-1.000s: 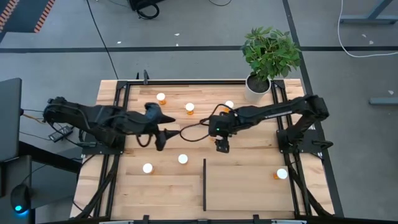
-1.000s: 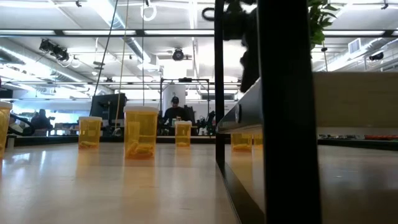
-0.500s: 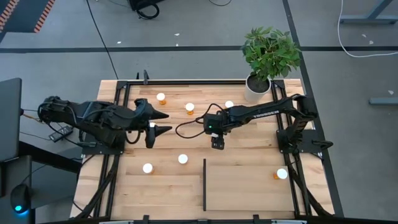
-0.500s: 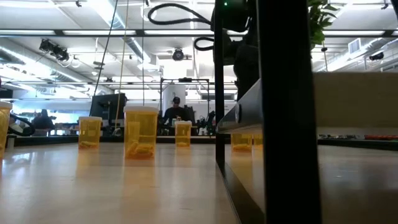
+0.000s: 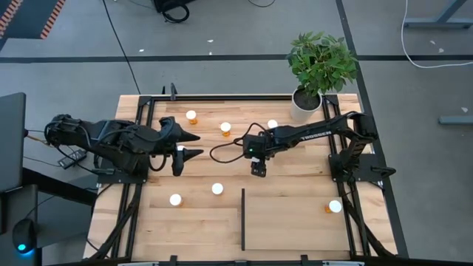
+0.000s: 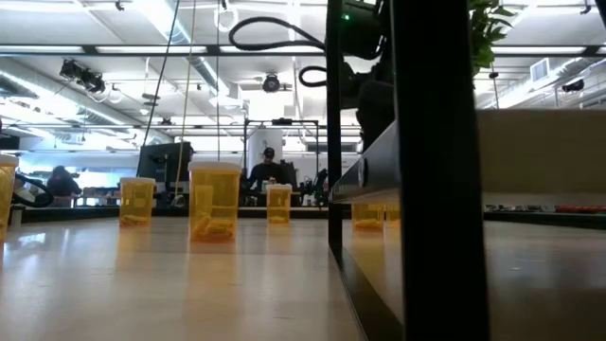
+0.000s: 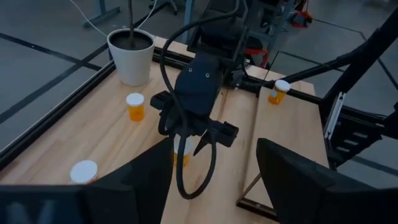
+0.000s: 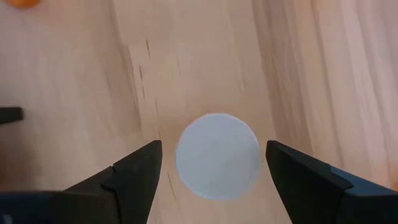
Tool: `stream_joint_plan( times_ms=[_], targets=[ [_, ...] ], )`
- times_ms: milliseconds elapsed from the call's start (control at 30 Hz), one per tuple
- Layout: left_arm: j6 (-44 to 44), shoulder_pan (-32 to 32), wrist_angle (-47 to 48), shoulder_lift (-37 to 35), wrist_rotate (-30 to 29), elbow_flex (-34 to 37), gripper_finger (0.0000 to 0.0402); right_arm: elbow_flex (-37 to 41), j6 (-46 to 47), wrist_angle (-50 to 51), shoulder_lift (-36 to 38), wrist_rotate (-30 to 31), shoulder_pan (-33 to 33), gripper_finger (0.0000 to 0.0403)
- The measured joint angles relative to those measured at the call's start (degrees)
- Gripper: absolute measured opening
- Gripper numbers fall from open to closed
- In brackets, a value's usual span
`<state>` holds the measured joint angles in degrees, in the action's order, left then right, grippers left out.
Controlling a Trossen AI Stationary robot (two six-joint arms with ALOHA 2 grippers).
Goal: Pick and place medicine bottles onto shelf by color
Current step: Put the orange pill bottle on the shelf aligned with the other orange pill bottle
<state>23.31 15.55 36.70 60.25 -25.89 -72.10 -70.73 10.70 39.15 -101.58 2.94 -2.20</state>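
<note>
A leafy green plant in a white pot stands at the wooden table's far right corner. Small white-capped orange medicine bottles lie scattered; one sits on the light-wood shelf beside its black strip. The right gripper hangs spread above one white cap, hiding the bottle's body. The left gripper is parted, empty.

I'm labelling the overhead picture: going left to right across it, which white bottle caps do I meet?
Several caps on the table → one cap lying on the shelf.
</note>
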Motion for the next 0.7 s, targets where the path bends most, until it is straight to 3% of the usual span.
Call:
stream_joint_plan(
  times_ms=[400,700],
  targets=[
    [1.16,0.00,-0.04,0.02,-0.02,-0.02,0.0231,3.87,2.51,-3.92,0.00,0.17,0.11,0.0293],
    [1.48,0.00,-0.02,0.03,-0.01,-0.02,0.0228,3.84,2.78,-5.22,0.00,0.11,0.11,0.0251]
  ],
)
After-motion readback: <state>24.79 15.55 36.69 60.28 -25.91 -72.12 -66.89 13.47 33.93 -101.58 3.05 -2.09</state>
